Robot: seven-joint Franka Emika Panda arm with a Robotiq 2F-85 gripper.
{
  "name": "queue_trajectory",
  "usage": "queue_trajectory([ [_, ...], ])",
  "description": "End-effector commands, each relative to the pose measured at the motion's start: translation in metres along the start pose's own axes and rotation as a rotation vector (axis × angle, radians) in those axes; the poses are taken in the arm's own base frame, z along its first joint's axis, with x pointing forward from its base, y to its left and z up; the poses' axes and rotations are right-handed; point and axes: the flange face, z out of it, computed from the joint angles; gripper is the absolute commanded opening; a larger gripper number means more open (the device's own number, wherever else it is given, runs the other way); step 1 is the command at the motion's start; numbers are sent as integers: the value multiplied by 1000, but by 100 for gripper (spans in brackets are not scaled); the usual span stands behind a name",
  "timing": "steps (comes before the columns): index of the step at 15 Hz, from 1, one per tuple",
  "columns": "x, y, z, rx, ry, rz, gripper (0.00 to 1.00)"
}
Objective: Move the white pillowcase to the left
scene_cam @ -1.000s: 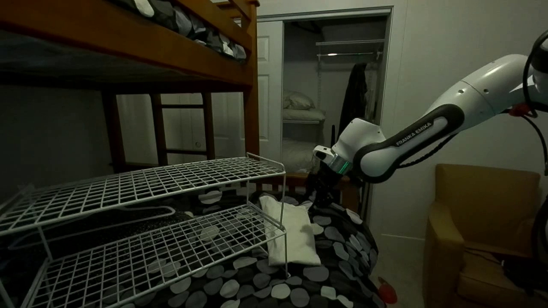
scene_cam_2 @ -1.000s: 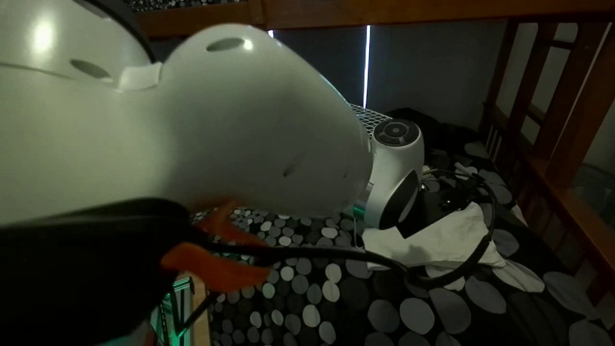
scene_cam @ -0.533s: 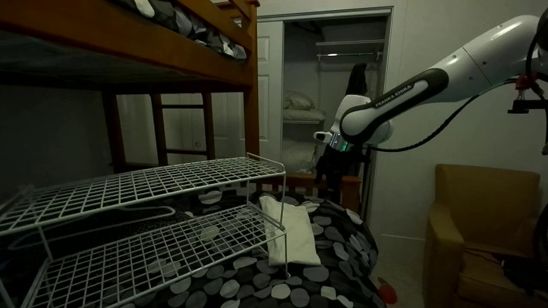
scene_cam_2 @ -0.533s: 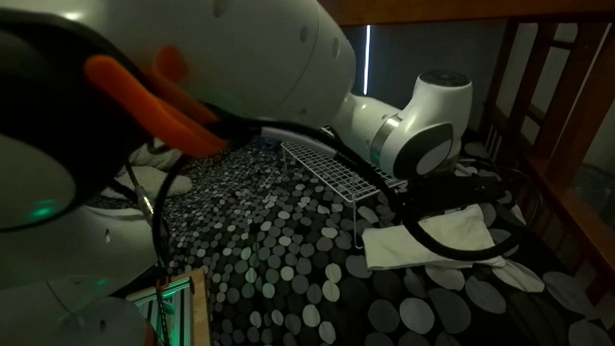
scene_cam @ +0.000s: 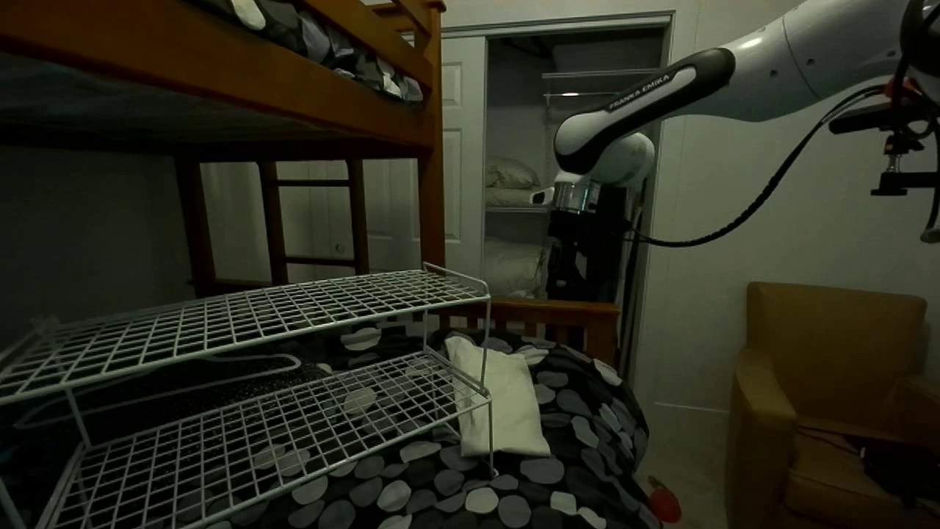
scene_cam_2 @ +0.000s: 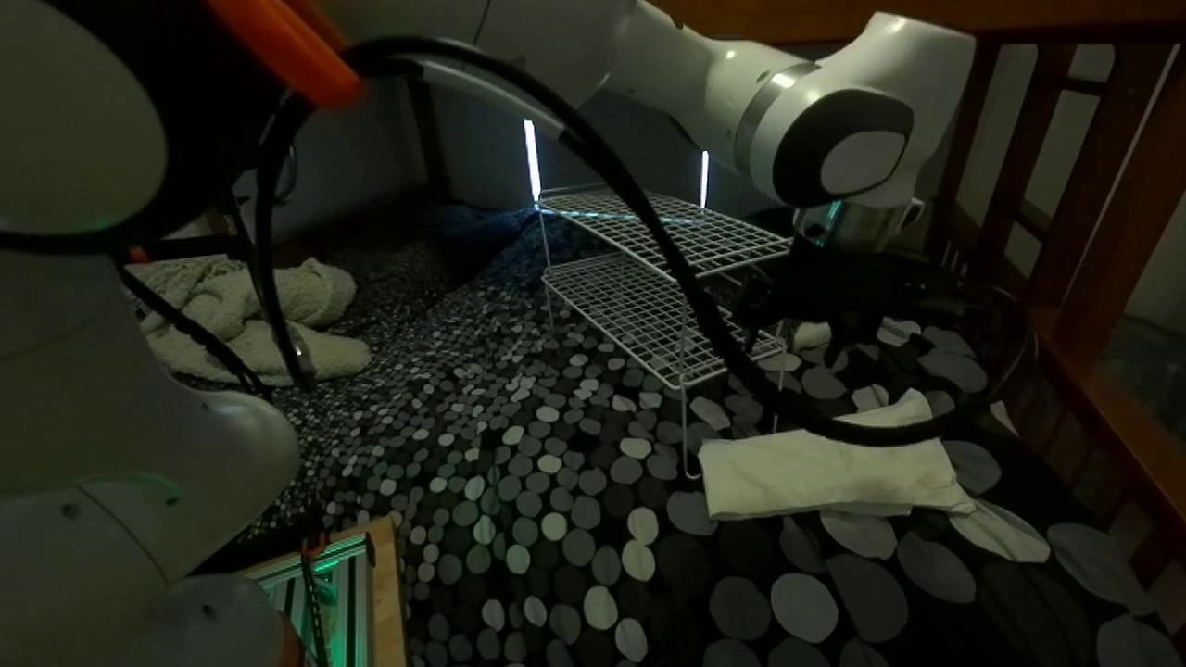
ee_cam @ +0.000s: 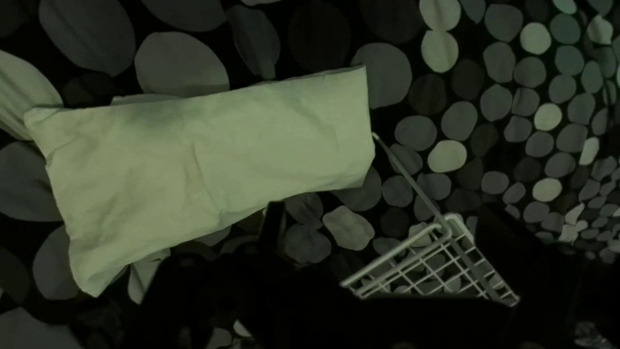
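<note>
— Where did we find the oblong, creased white fabric pillowcase (ee_cam: 208, 160)?
— We saw it lying on the black bedspread with grey and white dots (scene_cam_2: 565, 547), at nine o'clock from the middle of the wrist view.
— And what stood around it?
— In an exterior view we had the white wire grid rack (scene_cam: 242, 350) at nine o'clock from it and the tan upholstered armchair (scene_cam: 830, 375) at three, well apart. One rack leg ended just beside the pillowcase's edge; we couldn't tell whether they touched.
— How did we find the black two-fingered gripper (ee_cam: 381, 211)?
— Its fingers stood spread apart. In both exterior views it hung above the bedspread, between eleven and one o'clock from the pillowcase and apart from it. A black cable (scene_cam_2: 686, 275) crossed our sight of the pillowcase in an exterior view.
</note>
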Motion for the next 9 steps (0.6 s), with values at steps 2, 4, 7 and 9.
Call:
queue_trajectory([
  [2, 21, -12, -24, -27, -25, 245, 100],
  [4, 31, -12, -24, -45, -50, 348, 100],
  [7, 41, -12, -11, -106, -12, 499, 100],
  [9, 45, -12, -17, -100, -31, 440, 100],
])
